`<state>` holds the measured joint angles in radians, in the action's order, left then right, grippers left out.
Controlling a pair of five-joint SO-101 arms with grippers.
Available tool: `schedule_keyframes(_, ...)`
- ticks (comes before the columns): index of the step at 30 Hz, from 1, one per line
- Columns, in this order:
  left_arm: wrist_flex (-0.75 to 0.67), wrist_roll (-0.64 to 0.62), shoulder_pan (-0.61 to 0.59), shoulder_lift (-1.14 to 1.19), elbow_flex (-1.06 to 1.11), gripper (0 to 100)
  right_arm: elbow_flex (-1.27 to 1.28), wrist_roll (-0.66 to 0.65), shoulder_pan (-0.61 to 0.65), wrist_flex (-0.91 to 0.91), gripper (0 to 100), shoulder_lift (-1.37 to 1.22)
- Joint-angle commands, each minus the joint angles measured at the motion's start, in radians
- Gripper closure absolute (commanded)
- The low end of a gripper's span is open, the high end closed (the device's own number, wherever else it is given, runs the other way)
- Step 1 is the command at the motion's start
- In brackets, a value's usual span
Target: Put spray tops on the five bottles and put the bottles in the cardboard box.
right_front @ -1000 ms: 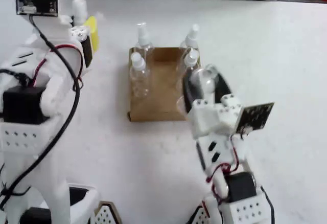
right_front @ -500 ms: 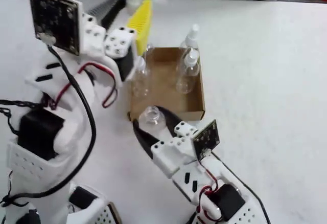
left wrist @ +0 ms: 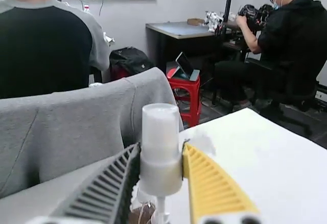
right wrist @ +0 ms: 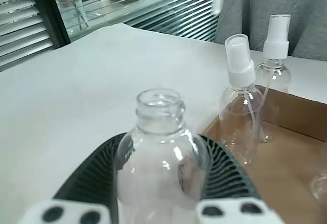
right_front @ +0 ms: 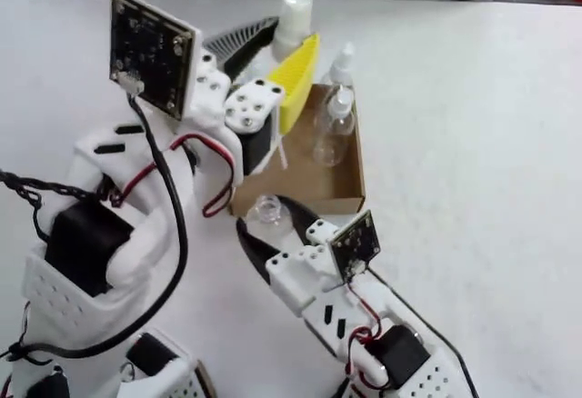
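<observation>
A spray top (left wrist: 160, 142) is held clamped in the left gripper (left wrist: 161, 152). An uncapped bottle (right wrist: 158, 147) is clasped upright in the right gripper (right_front: 265, 212) — the cardboard box (right_front: 314, 180), with capped bottles (right_front: 335, 125) inside, is seen just beyond its tips.

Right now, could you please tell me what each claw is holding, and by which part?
The left claw grips a white spray top around its collar; the right claw holds an uncapped clear bottle by its body, below the neck.

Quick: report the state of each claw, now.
Left claw: closed on a spray top.
Right claw: closed on an uncapped bottle.
</observation>
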<state>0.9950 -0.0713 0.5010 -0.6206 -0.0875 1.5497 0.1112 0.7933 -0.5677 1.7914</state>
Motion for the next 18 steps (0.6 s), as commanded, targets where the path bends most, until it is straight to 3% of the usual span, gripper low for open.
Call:
schedule_keyframes(1,0.060,0.002,0.018,-0.048,-0.041,95,-0.011,-0.009,-0.068,0.001,98.2,0.008)
schedule_keyframes(10,0.118,0.002,0.018,-0.070,-0.040,95,-0.011,-0.009,-0.084,0.001,98.2,0.008)
schedule_keyframes(18,-0.069,0.002,0.018,-0.079,0.157,95,-0.011,-0.009,-0.087,0.001,98.2,0.008)
